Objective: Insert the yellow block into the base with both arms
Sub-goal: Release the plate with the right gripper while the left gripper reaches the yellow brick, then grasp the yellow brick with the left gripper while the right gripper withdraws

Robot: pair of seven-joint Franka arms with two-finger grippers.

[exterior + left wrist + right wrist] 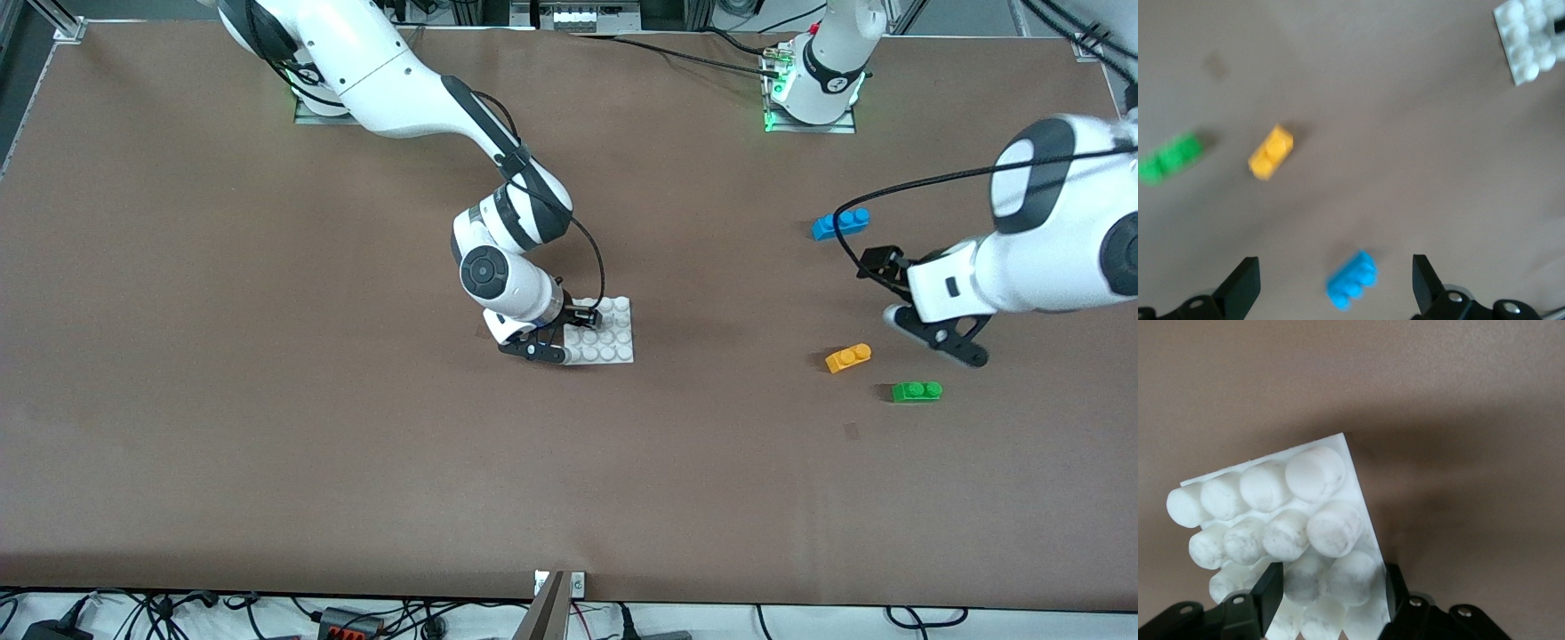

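Currently right gripper (564, 336) pinching white base (616, 331) edge, base flat on table. Left gripper (925, 307) spread wide, in air; yellow block (847, 357) on table just beside it, untouched.

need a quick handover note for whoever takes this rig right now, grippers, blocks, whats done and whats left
Right gripper: shut on the base, gripping its edge at mid-table.
Left gripper: open, empty, in the air above the bricks at the left arm's end of the table.
Yellow block: loose on the table, between the blue brick and the green brick, which lies nearest the front camera.
Done: base secured.
Left: pick the yellow block, press it onto the base.
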